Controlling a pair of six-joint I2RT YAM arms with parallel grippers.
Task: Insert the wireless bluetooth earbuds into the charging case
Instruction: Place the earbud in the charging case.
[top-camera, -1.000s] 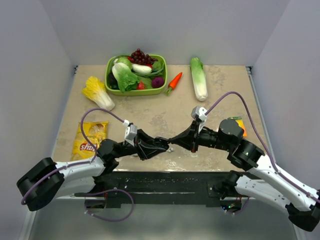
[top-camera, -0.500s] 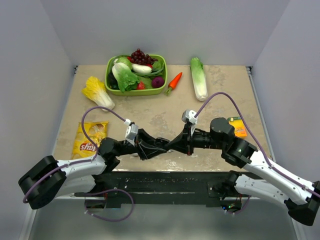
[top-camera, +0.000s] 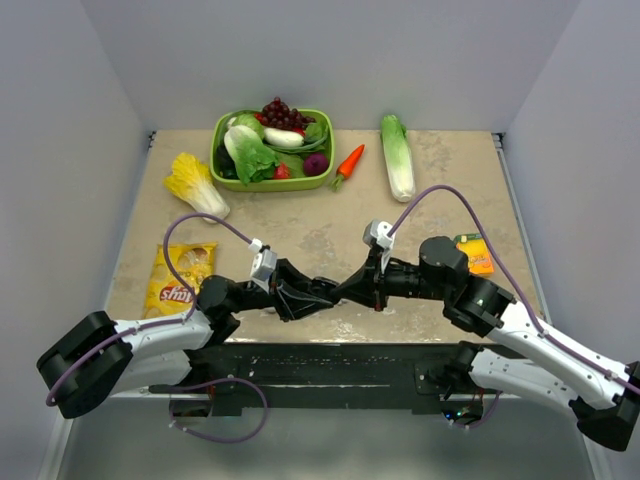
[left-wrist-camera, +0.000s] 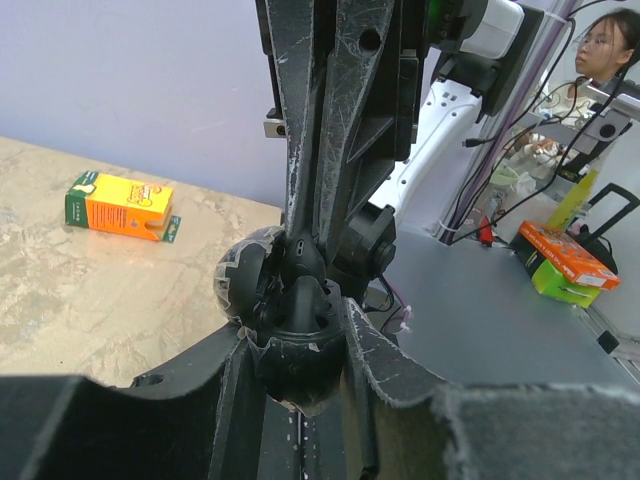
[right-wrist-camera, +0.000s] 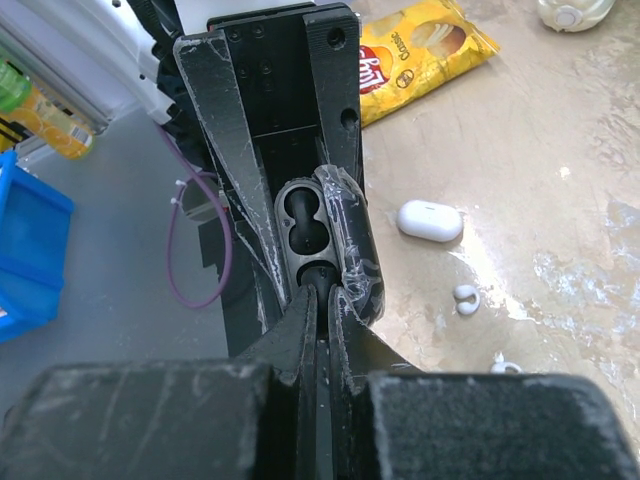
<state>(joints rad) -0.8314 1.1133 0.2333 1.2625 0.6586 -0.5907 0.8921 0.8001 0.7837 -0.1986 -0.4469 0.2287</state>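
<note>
The white charging case (right-wrist-camera: 430, 220) lies closed on the table in the right wrist view. Two tiny white earbuds (right-wrist-camera: 465, 298) (right-wrist-camera: 505, 365) lie beside it, apart from both grippers. My left gripper (top-camera: 330, 291) (left-wrist-camera: 300, 345) is shut on a black rounded case-like object (right-wrist-camera: 305, 225) with two wells, held above the table's front edge. My right gripper (top-camera: 348, 291) (right-wrist-camera: 325, 295) meets it tip to tip. Its fingers are nearly together on a small black piece (right-wrist-camera: 335, 280) at the lower well.
A green bowl (top-camera: 222, 176) of vegetables stands at the back, with a carrot (top-camera: 348, 163) and a long cabbage (top-camera: 398, 158) to its right. A yellow leafy vegetable (top-camera: 195, 185) and a chips bag (top-camera: 180, 278) lie left. An orange box (top-camera: 476, 252) lies right.
Since 1 s ago my right arm has shifted slightly left and down, its gripper already at the object in the left gripper. Over the last half second nothing visibly moved.
</note>
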